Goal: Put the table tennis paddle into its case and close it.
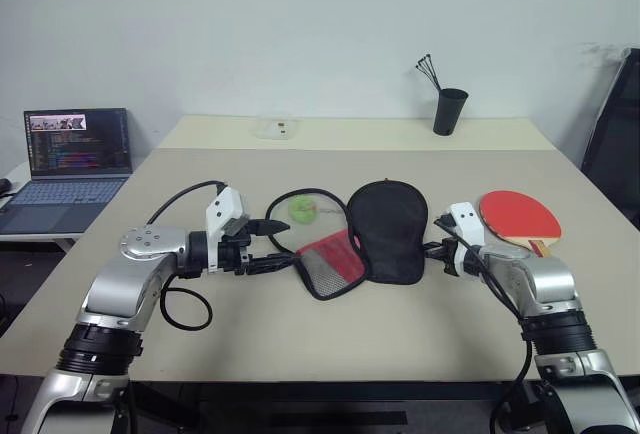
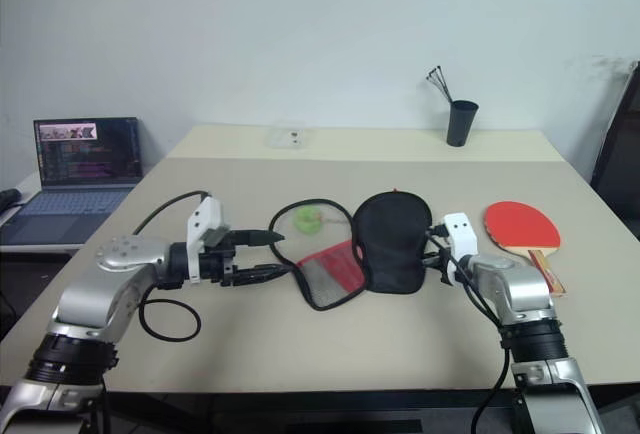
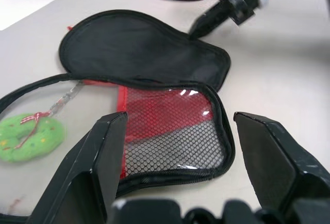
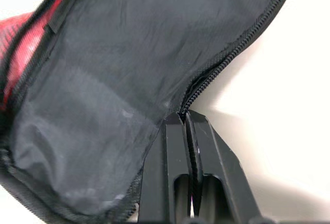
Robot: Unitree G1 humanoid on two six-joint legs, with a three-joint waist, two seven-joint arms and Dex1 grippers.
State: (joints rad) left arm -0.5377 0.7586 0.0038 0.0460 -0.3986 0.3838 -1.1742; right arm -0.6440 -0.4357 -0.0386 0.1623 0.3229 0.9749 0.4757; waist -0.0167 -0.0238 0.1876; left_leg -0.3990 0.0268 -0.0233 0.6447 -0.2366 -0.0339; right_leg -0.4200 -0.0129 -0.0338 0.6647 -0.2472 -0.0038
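Right gripper (image 4: 188,118) jaws clench the case (image 1: 388,226) rim, with the case lying open on the table; left gripper (image 3: 178,131) jaws released.

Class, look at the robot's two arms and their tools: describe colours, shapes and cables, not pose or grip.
Both arms are rounded silver-grey shells with black ribbed joint rings. Each wrist carries a small white box. Looping black cables run along them. The left tool and right tool each have two black, wedge-shaped fingers.
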